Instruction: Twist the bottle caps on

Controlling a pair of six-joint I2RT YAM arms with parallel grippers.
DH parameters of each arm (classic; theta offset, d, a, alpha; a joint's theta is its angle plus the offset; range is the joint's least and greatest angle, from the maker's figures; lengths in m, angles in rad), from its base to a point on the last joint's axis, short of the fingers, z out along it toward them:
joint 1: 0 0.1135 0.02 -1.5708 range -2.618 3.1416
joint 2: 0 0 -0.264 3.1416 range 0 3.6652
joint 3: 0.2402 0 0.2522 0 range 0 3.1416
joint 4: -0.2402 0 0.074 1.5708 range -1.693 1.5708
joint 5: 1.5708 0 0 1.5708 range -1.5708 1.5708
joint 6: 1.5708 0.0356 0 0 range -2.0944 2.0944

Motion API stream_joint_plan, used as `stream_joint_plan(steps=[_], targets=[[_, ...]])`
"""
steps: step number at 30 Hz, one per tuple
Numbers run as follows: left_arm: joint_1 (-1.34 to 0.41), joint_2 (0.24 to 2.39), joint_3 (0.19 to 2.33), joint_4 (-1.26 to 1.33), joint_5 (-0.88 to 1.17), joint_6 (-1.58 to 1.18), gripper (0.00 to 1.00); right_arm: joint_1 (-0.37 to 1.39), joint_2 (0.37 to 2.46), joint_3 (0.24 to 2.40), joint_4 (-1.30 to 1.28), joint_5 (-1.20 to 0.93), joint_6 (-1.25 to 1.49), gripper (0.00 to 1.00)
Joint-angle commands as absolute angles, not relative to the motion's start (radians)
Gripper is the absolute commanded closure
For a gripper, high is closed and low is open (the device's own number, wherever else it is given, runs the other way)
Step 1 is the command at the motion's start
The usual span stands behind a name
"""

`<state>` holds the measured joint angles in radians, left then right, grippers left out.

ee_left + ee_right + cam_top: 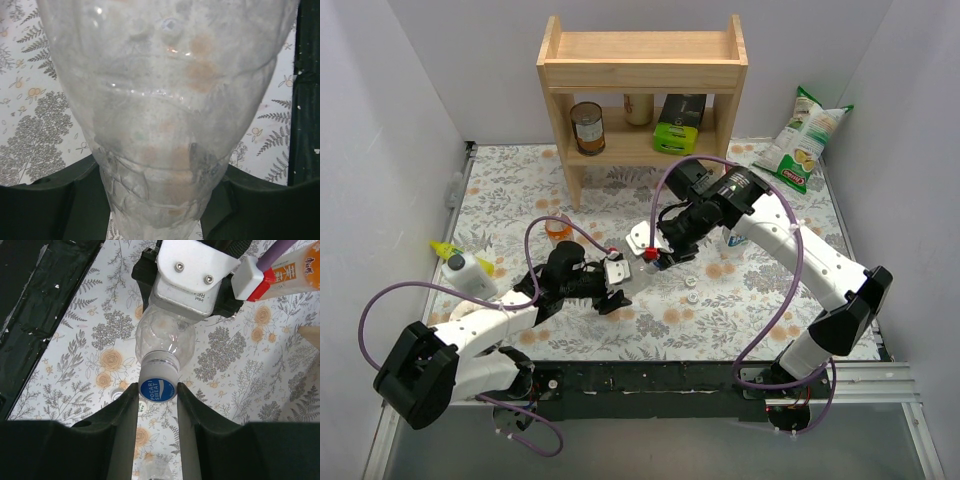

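The right gripper (157,391) is clamped on the blue cap (157,389). Its two dark fingers (125,420) press the cap's sides at 9 and 3 o'clock. The printed top of the cap faces the right wrist camera. The cap sits on the mouth of the plain clear bottle (165,340), which lies tilted with its neck towards the right arm.

The left gripper (156,197) is closed around the body of that bottle. In the left wrist view the dented, see-through wall fills nearly the whole frame, with a black finger (50,205) against it on each side. The bottle is held just above the flowered table cover (770,300), near its middle.

From the held bottle, the orange-liquid bottle (560,229) stands at about 10 o'clock, near the left arm's cable. The white squeeze bottle with yellow nozzle (460,265) lies at 9 o'clock by the table's left edge. A bottle with a bluish label (734,240) shows at 2 o'clock, mostly hidden under the right arm.

At 12 o'clock stands a wooden shelf (642,75) holding a tin can (587,127) and a green box (677,125). A snack bag (805,140) leans at the far right corner.
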<state>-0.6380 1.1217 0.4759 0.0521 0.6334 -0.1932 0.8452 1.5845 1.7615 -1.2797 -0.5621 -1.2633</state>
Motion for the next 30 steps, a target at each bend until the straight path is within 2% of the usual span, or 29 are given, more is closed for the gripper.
stream_joint_plan(steps=[1,10,15,23,26,27,30], targets=[[-0.634,1.068,0.509,0.208,0.572,-0.201,1.00,0.864,1.620,1.787,-1.310,-0.571,-1.195,0.73],[-0.634,1.071,0.491,0.406,0.459,-0.262,1.00,0.851,1.715,1.857,-1.308,-0.595,-0.950,0.76],[-0.634,1.062,0.462,0.498,0.345,-0.265,1.00,0.772,1.816,1.959,-1.308,-0.693,-0.744,0.78],[-0.635,1.052,0.466,0.488,0.215,-0.281,1.00,0.749,1.868,1.980,-1.215,-0.744,-0.456,0.79],[-0.634,1.057,0.480,0.473,0.176,-0.298,1.00,0.736,1.887,1.960,-1.148,-0.743,-0.235,0.84],[-0.635,1.057,0.483,0.460,0.172,-0.299,1.00,0.741,1.888,1.956,-1.141,-0.736,-0.232,0.87],[-0.635,1.065,0.492,0.427,0.147,-0.299,1.00,0.744,1.911,1.968,-1.137,-0.724,-0.196,0.86]])
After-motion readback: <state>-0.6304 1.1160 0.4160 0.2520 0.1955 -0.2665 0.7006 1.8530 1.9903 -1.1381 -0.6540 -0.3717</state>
